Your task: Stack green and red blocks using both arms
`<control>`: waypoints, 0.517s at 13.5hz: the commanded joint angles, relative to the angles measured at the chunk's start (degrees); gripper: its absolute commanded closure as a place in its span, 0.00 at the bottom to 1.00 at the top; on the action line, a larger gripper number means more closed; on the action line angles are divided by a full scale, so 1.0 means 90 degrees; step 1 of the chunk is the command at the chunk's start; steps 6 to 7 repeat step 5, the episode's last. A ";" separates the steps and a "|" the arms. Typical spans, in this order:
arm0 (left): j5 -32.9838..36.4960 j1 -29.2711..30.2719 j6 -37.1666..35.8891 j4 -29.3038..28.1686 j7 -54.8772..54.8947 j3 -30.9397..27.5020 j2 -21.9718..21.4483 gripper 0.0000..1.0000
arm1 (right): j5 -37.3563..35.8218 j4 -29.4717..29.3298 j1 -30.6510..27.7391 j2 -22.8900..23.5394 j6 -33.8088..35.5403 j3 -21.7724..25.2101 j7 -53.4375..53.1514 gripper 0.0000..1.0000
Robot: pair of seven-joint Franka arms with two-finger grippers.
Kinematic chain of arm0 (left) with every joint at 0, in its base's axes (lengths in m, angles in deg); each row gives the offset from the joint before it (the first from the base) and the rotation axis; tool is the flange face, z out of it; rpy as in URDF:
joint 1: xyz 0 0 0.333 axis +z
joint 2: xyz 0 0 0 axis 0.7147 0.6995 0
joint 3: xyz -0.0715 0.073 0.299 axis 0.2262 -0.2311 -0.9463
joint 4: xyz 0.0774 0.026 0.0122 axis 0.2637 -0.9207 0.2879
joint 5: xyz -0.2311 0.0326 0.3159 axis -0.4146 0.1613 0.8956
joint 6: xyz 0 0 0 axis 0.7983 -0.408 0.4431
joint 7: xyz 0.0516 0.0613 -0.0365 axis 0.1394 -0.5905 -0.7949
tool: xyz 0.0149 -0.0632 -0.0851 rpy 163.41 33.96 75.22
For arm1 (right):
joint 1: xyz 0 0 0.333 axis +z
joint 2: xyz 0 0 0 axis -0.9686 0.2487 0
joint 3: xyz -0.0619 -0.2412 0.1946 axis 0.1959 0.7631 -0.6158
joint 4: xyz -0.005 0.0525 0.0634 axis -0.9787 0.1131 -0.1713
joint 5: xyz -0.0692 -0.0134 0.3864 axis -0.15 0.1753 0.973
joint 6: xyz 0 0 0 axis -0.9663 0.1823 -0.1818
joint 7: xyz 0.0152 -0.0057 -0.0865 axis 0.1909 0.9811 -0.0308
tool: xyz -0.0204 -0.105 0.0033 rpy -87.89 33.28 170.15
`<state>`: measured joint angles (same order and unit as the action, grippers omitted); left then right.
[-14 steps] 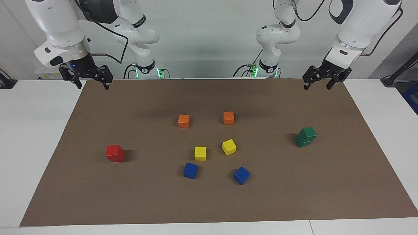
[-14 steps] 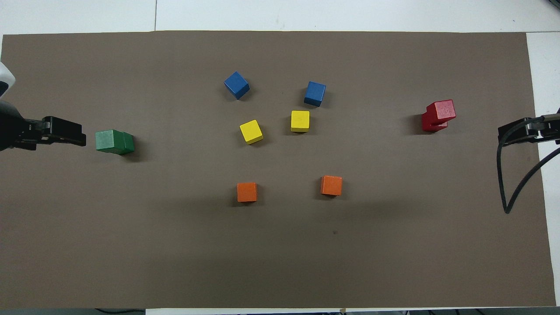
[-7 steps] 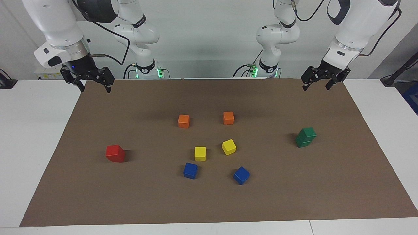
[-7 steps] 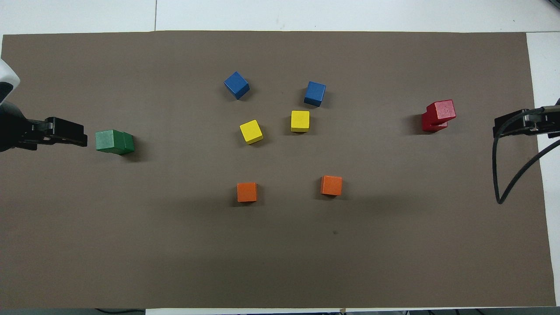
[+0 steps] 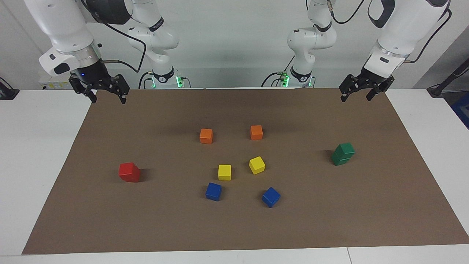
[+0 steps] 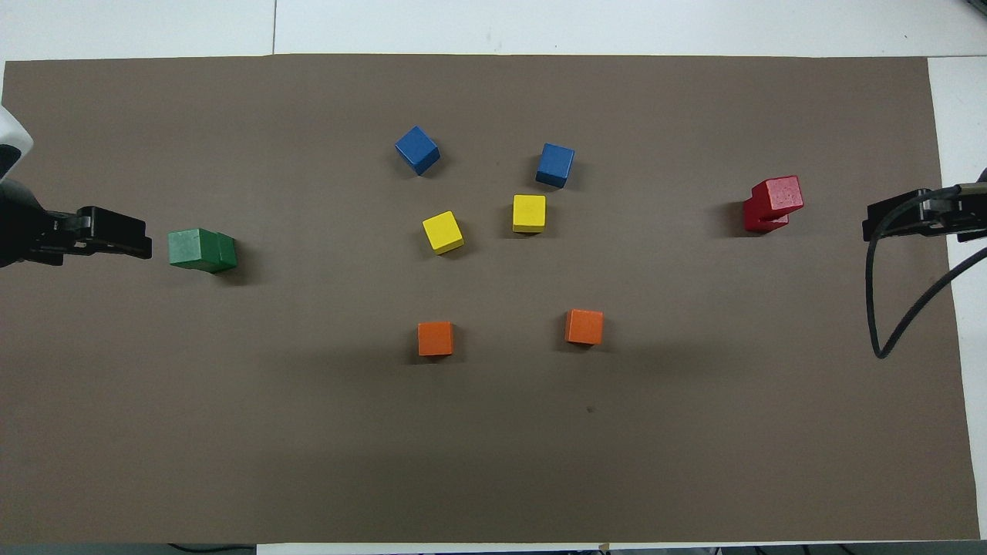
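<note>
White counter [image 5: 36,154] carries a brown mat [image 5: 234,227] covering most of it. Left gripper [image 5: 357,94] hangs over the mat edge at the left arm's end, fingers spread wide, holding nothing. Right gripper [image 5: 107,97] hangs over the mat edge at the right arm's end, fingers also wide apart, empty. Green blocks [image 5: 343,154] sit stacked one on the other, slightly twisted, toward the left arm's end. Red blocks [image 5: 129,172] sit stacked too, top one offset, toward the right arm's end. Between the stacks: two orange cubes [image 5: 206,136] nearest the robots, two yellow cubes [image 5: 224,172] farther out, two blue cubes [image 5: 213,191] farthest.
</note>
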<state>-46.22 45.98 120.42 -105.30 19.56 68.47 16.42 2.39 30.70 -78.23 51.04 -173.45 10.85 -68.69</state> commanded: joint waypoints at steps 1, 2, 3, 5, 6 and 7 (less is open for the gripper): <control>0.0088 0.0009 0.0035 -0.0100 0.0008 -0.0014 -0.0080 0.00 | 0.0100 -0.0106 -0.0147 0.0066 -0.0014 -0.0113 -0.0087 0.00; 0.0088 0.0009 0.0045 -0.0100 0.0008 -0.0014 -0.0080 0.00 | 0.0090 -0.0106 -0.0137 0.0066 -0.0014 -0.0113 -0.0087 0.00; 0.0088 0.0009 0.0025 -0.0110 0.0008 -0.0014 -0.0089 0.00 | 0.0080 -0.0106 -0.0137 0.0066 -0.0014 -0.0113 -0.0087 0.00; 0.0088 0.0009 0.0016 -0.0110 0.0008 -0.0014 -0.0089 0.00 | 0.0061 -0.0106 -0.0137 0.0056 -0.0005 -0.0113 -0.0087 0.00; 0.0088 0.0009 0.0016 -0.0110 0.0008 -0.0014 -0.0089 0.00 | 0.0061 -0.0106 -0.0137 0.0056 -0.0005 -0.0113 -0.0087 0.00; 0.0088 0.0009 0.0016 -0.0110 0.0008 -0.0014 -0.0089 0.00 | 0.0061 -0.0106 -0.0137 0.0056 -0.0005 -0.0113 -0.0087 0.00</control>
